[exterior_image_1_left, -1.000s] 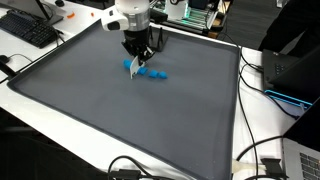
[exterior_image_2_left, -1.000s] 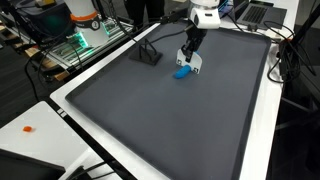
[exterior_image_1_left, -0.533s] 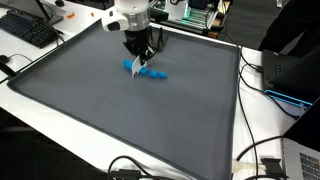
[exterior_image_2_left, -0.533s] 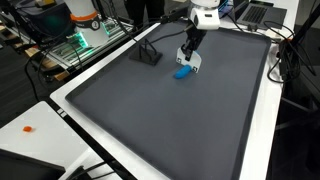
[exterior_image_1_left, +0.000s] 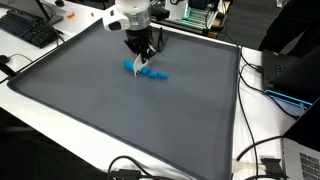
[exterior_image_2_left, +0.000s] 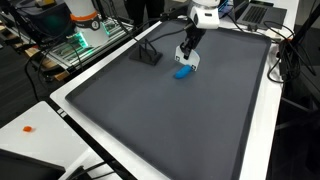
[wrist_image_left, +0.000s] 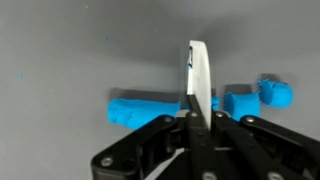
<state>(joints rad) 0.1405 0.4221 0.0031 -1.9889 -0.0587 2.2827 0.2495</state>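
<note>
Wrist view, item one: your gripper (wrist_image_left: 193, 118) has its jaws pressed together on a thin white blade (wrist_image_left: 199, 75), which runs up the centre of the frame, edge-on, over the grey mat (wrist_image_left: 70, 45). Item two: a long blue strip (wrist_image_left: 140, 107) lies just left of the blade at mid-frame, a short blue chunk (wrist_image_left: 240, 103) just right of it, and a rounded blue lump (wrist_image_left: 275, 93) near the right edge. In both exterior views you find the blue pieces (exterior_image_1_left: 153, 73) right under the gripper in the upper middle of the mat, and in an exterior view a black stand (exterior_image_2_left: 148, 55) sits near them to the left.
</note>
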